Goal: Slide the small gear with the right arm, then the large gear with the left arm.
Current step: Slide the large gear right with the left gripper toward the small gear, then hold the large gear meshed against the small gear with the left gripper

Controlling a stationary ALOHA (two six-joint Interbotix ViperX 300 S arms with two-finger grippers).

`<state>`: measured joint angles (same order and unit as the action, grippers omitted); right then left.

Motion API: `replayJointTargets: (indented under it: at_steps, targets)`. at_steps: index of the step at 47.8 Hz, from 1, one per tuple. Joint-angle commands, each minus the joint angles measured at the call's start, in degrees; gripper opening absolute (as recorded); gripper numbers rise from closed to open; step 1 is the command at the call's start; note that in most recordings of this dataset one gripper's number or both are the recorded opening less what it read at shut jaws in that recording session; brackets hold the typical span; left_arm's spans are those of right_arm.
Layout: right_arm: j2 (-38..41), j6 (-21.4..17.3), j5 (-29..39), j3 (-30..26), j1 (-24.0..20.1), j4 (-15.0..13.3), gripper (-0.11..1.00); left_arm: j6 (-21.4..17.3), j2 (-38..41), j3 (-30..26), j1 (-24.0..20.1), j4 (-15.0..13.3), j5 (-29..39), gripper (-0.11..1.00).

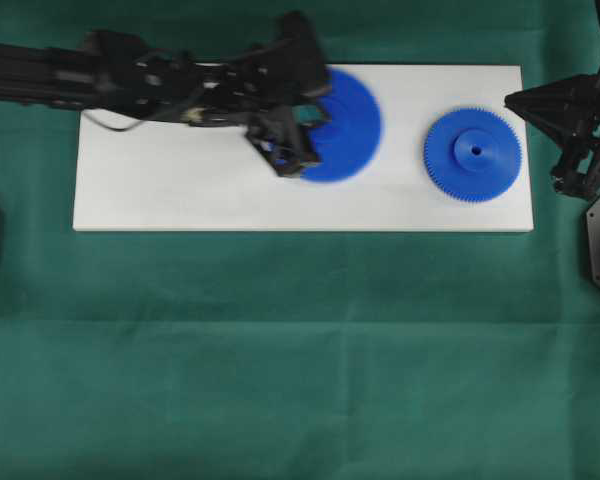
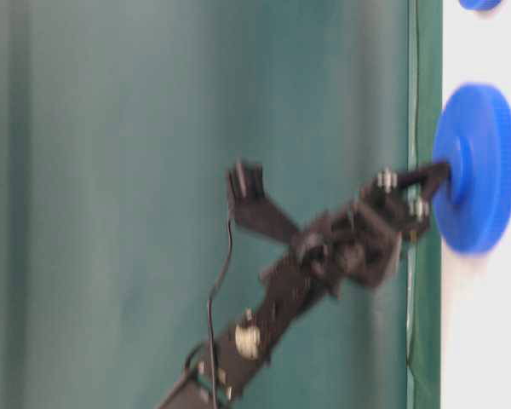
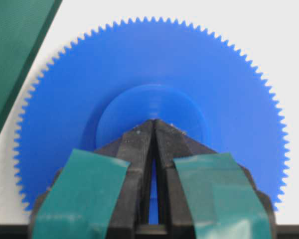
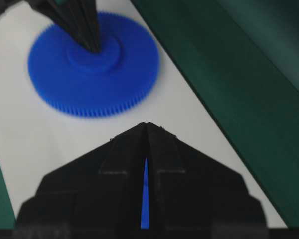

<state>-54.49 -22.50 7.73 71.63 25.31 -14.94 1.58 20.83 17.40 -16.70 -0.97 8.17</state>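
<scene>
The large gear (image 1: 355,125) lies blurred on the white board (image 1: 180,190), a little right of its middle. My left gripper (image 1: 315,120) is shut, with its joined tips pressed on the gear's raised hub (image 3: 152,102); this contact also appears in the left wrist view (image 3: 153,121) and from table level (image 2: 443,170). The small gear (image 1: 472,154) rests flat near the board's right end, nothing touching it. My right gripper (image 1: 510,98) hangs shut just past the small gear's upper right. In the right wrist view its tips (image 4: 146,124) point toward the large gear (image 4: 94,74).
Green cloth (image 1: 300,350) surrounds the board on all sides. The left arm (image 1: 130,75) stretches across the board's upper left part. The board's left half in front of the arm is bare white.
</scene>
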Motion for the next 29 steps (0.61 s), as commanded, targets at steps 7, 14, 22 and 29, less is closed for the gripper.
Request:
replayJointTargets:
  at_steps: [7,14,22,29]
  targets:
    - [-0.8,0.1,-0.5,-0.3,-0.2,-0.2,0.51,-0.1,4.2,-11.6,2.4,0.0,4.9,0.0]
    - [-1.0,0.1,-0.5,0.0,-0.2,-0.2,0.51,-0.1,7.4,-16.8,3.9,-0.1,8.1,0.0]
    - [-1.0,0.2,-0.6,0.2,-0.2,-0.2,0.51,-0.1,9.1,-19.7,4.6,0.0,11.1,0.0]
    - [-1.1,0.2,-0.7,0.3,-0.2,-0.2,0.51,0.0,8.1,-18.3,4.2,0.0,11.5,0.0]
